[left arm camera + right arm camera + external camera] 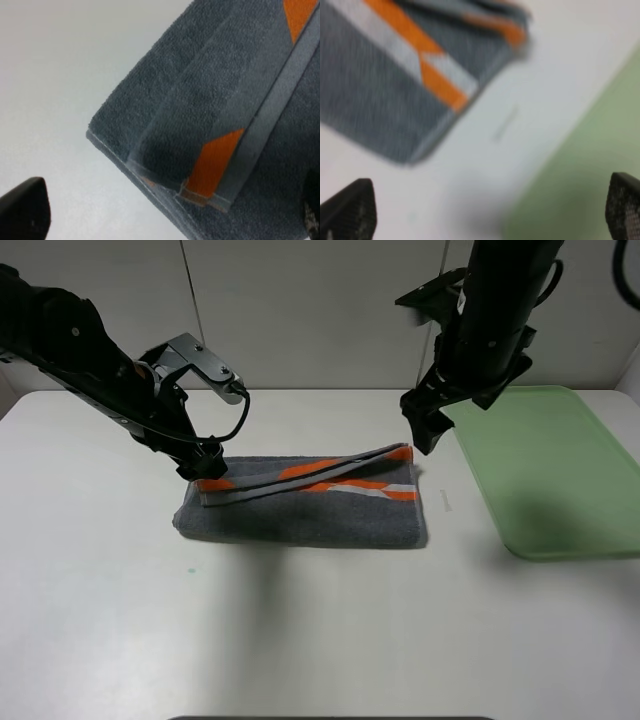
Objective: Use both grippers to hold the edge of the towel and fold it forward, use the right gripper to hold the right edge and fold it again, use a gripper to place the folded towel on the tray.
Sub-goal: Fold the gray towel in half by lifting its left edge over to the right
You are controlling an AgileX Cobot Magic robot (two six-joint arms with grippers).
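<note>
The dark grey towel [300, 518] lies folded once on the white table, a long strip. Its edge [320, 478] with orange patches and a pale grey band runs along the top layer. My left gripper [210, 468] hovers low at the left end of that edge, open; in the left wrist view the towel [210, 95] corner and an orange patch [215, 160] sit ahead of the spread fingers [22, 210]. My right gripper [425, 435] hangs open above the gap between the towel and the tray, holding nothing. The pale green tray [545, 475] lies to the right.
The right wrist view is blurred; it shows the towel's [385, 90] right corner, bare white table and the tray [590, 165] between the wide-set fingertips [350, 210]. A wall stands behind the table. Bare table [300, 640] stretches in front of the towel.
</note>
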